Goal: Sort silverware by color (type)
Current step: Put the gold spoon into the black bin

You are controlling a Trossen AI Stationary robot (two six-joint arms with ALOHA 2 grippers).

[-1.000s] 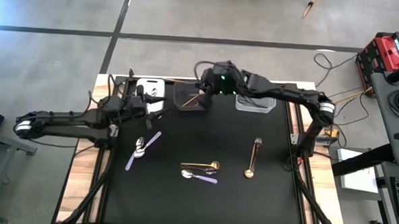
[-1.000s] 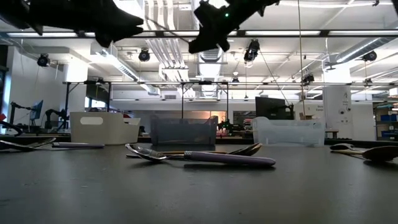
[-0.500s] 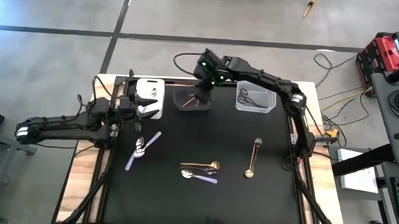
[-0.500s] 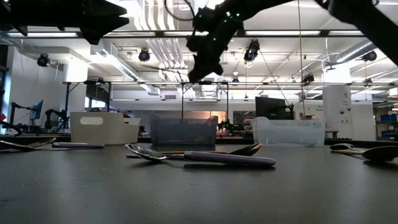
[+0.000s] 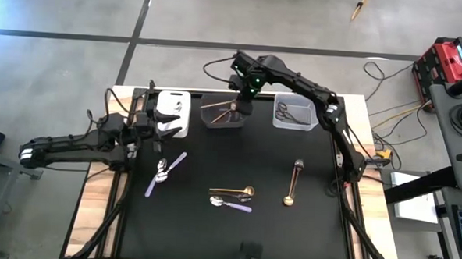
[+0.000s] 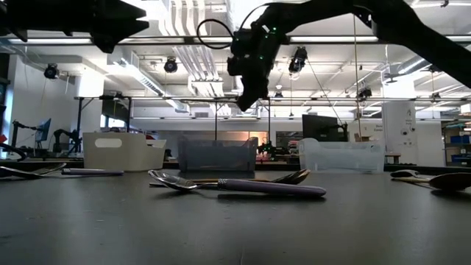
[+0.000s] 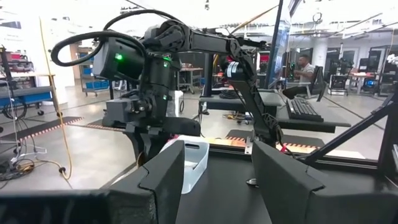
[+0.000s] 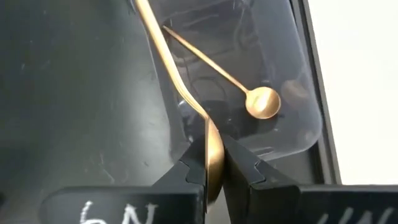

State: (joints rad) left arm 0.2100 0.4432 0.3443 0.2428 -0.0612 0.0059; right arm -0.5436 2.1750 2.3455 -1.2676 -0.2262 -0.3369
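My right gripper [image 5: 236, 109] hangs over the dark bin [image 5: 222, 116] at the table's far edge, shut on a gold spoon [image 5: 216, 105]. A second gold spoon [image 8: 261, 102] lies inside that bin. My left gripper [image 7: 217, 180] stands open and empty near the white bin [image 5: 173, 111], pointing about level across the table. On the black mat lie three lilac-handled spoons [image 5: 167, 172] [image 5: 234, 204], a gold spoon [image 5: 232, 192] and another gold one [image 5: 292, 183]. My right gripper pinches the gold spoon's broad bowl end [image 8: 213, 155] between its two fingers, the bowl edge-on in the gap. The fingers slant steeply down from above. The slim handle [image 8: 158, 43] reaches away from the fingers across the bin's rim; whether it touches the bin I cannot tell.
A clear bin [image 5: 296, 115] with dark utensils stands at the far right of the row. The three bins show side by side in the low view, white [image 6: 121, 151], dark [image 6: 217, 156], clear [image 6: 342, 156]. A lilac-handled spoon [image 6: 243, 186] lies nearest the low camera.
My right gripper has sunk toward the dark bin and tipped to point more steeply down, keeping the gold spoon; the spoon's handle now reaches toward the bin's left side. My left gripper has drawn back a little toward the table's left edge.
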